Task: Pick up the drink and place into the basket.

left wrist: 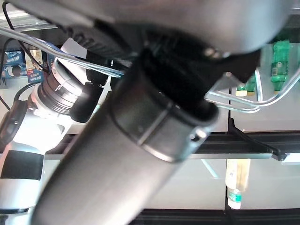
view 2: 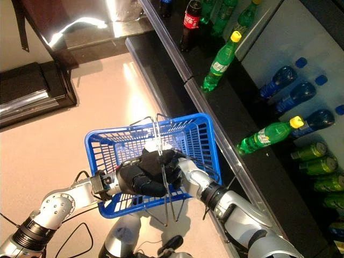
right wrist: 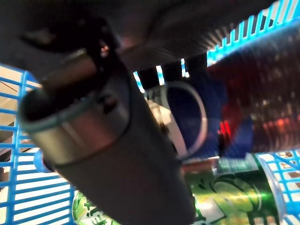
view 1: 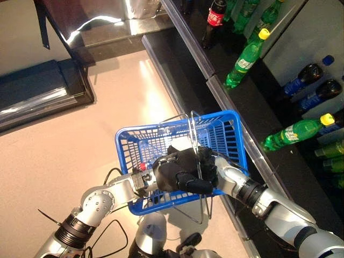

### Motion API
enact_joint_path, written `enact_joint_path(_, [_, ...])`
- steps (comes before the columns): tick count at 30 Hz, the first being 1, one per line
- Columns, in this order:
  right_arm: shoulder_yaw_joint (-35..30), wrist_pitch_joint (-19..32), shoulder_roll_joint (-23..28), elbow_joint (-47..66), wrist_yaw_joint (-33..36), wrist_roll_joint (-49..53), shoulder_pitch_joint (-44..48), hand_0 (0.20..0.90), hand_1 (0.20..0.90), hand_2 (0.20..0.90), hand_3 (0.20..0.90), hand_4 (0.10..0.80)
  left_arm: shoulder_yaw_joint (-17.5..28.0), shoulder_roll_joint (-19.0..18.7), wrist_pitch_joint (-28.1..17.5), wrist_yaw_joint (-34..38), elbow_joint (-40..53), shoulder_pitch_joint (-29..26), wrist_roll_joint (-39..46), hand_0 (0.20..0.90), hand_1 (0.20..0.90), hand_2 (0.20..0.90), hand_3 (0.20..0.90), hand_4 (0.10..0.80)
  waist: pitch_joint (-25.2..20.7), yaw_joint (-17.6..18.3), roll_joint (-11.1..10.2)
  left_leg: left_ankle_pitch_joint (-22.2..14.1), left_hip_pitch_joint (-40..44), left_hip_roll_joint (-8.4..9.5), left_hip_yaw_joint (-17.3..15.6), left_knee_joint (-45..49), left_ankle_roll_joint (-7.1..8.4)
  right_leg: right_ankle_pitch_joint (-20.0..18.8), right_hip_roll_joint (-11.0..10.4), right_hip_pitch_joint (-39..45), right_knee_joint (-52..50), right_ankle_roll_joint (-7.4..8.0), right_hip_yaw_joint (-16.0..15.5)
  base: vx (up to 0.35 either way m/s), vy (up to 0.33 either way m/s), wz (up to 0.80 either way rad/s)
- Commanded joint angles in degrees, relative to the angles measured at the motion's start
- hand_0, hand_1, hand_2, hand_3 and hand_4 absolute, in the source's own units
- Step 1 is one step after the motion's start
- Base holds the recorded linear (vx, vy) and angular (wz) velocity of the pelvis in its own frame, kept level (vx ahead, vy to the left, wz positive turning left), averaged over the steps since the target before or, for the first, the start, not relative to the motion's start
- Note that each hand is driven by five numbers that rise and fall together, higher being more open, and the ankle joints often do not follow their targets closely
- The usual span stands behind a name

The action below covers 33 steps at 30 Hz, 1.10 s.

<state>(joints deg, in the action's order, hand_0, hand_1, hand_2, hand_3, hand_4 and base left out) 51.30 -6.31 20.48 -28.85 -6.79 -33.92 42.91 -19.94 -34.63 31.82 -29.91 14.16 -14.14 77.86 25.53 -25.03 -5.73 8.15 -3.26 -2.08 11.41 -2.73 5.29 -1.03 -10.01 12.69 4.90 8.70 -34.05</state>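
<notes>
Over the floor by the shelves: blue basket [view 1: 232, 141].
Left hand [view 1: 180, 172]: my fingers curled round the wire handles [view 1: 193, 141].
Right hand [view 2: 173, 161]: inside the basket, finger state unclear.
Drink: green can [right wrist: 225, 194] lay in the basket.

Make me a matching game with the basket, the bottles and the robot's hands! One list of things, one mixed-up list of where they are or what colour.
Things:
1. basket
2. green bottle with yellow cap
3. left hand
4. cola bottle with red label

Places and colours:
A. standing on the dark shelf, nearest the basket's far corner
B. curled round the basket's wire handles
C. blue plastic, held above the floor
D. at the far end of the shelf, dark with a red band

Pairs: 1-C, 2-A, 3-B, 4-D
</notes>
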Motion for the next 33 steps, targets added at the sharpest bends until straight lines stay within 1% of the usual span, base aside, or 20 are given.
enact_joint_path(1, [4.99, 1.01, -6.22, -5.62, 2.18, -2.13, 2.58, 0.9, 0.9, 0.9, 0.9, 0.8, -6.52, 18.12, -6.46, -16.97, 17.61, -11.85, 13.66, 0.3, 0.3, 0.3, 0.2, 0.1, -23.1, 0.13, -0.87, -2.0, -0.45, -0.88, 0.53, -2.27, 2.36, 2.88, 1.8, 1.28, -1.14, -1.62, 0.13, 0.0, 0.0, 0.0])
enact_joint_path(11, [4.13, 0.02, -5.85, -5.54, 3.41, -0.45, 1.92, 0.9, 0.9, 0.9, 0.9, 0.8, -6.24, 17.93, -7.63, -16.17, 17.65, -11.66, 13.3, 0.3, 0.3, 0.3, 0.2, 0.1, -22.89, 0.45, -0.8, -2.04, -0.47, -1.02, 0.08, -2.27, 2.35, 2.93, 1.8, 1.07, -1.25, -1.64, 0.32, 0.0, 0.0, 0.0])
enact_joint_path(17, [2.77, -0.48, -4.71, -4.59, 5.45, 2.84, 0.71, 0.9, 0.9, 0.9, 0.9, 0.8, -6.05, 17.87, -8.94, -15.53, 17.66, -10.84, 11.83, 0.3, 0.3, 0.3, 0.2, 0.1, -22.77, 0.93, -0.68, -2.03, -0.47, -1.08, -0.37, -2.27, 2.3, 2.88, 1.76, 1.0, -1.19, -1.61, 0.52, 0.0, 0.0, 0.0])
enact_joint_path(21, [1.04, -0.19, -2.89, -2.38, 7.26, 7.02, -0.72, 0.9, 0.9, 0.9, 0.9, 0.8, -5.71, 17.65, -10.94, -14.07, 17.38, -9.71, 10.3, 0.3, 0.3, 0.3, 0.2, 0.1, -22.58, 1.56, -0.43, -1.97, -0.29, -1.18, -0.89, -2.27, 2.26, 2.87, 1.74, 0.94, -1.36, -1.6, 0.73, 0.0, 0.0, 0.0])
enact_joint_path(26, [-2.15, 1.52, 0.72, 2.74, 8.73, 12.83, -3.4, 0.9, 0.9, 0.9, 0.9, 0.8, -4.73, 16.91, -15.24, -12.33, 17.31, -7.13, 6.3, 0.3, 0.3, 0.3, 0.2, 0.1, -22.47, 2.75, 0.15, -1.82, -0.37, -1.31, -2.08, -2.27, 2.26, 2.59, 1.48, 0.74, -1.24, -1.24, 1.13, -0.031, 0.033, -0.05])
enact_joint_path(27, [-3.0, 2.11, 1.67, 3.88, 8.96, 13.76, -4.0, 0.9, 0.9, 0.9, 0.9, 0.8, -4.61, 16.86, -16.04, -12.05, 17.12, -6.66, 5.79, 0.3, 0.3, 0.3, 0.2, 0.1, -22.27, 2.99, 0.56, -0.52, -0.86, -0.9, -2.21, -2.27, 1.76, 1.38, 1.02, 0.16, -1.42, -1.35, 0.41, -0.087, 0.093, -0.09])
enact_joint_path(29, [-3.87, 2.15, 2.43, 5.79, 9.22, 15.17, -4.89, 0.9, 0.9, 0.9, 0.9, 0.8, -4.05, 16.77, -17.19, -11.48, 17.02, -5.81, 5.06, 0.3, 0.3, 0.3, 0.2, 0.1, -22.16, 3.34, 0.77, -0.51, -0.84, -0.95, -2.61, -2.27, 1.73, 1.42, 0.97, 0.16, -1.43, -1.3, 0.59, -0.05, 0.054, -0.08])
enact_joint_path(31, [-4.86, 2.78, 3.47, 7.62, 9.68, 15.94, -6.08, 0.9, 0.9, 0.9, 0.9, 0.8, -3.2, 16.43, -18.15, -11.41, 16.77, -4.76, 4.65, 0.3, 0.3, 0.3, 0.2, 0.1, -22.1, 3.63, 0.97, -0.48, -0.77, -1.02, -3.07, -2.27, 1.7, 1.41, 0.9, 0.14, -1.48, -1.22, 0.74, 0.0, 0.0, 0.0])
enact_joint_path(32, [-5.85, 3.19, 4.32, 9.28, 10.09, 16.37, -7.25, 0.9, 0.9, 0.9, 0.9, 0.8, -2.21, 16.18, -18.62, -11.6, 16.37, -3.89, 4.3, 0.3, 0.3, 0.3, 0.2, 0.1, -22.02, 3.82, 1.1, -0.4, -0.7, -1.01, -3.25, -2.27, 1.62, 1.35, 0.89, 0.15, -1.46, -1.2, 0.89, -0.01, 0.009, -0.03])
enact_joint_path(33, [-6.92, 3.8, 5.01, 10.31, 10.27, 16.58, -8.19, 0.9, 0.9, 0.9, 0.9, 0.8, -0.28, 15.45, -18.16, -12.09, 15.9, -3.33, 4.93, 0.3, 0.3, 0.3, 0.2, 0.1, -21.96, 3.81, 1.15, -0.34, -0.68, -0.98, -3.22, -2.27, 1.56, 1.34, 0.89, 0.27, -1.37, -1.18, 0.96, -0.006, 0.003, -0.04])
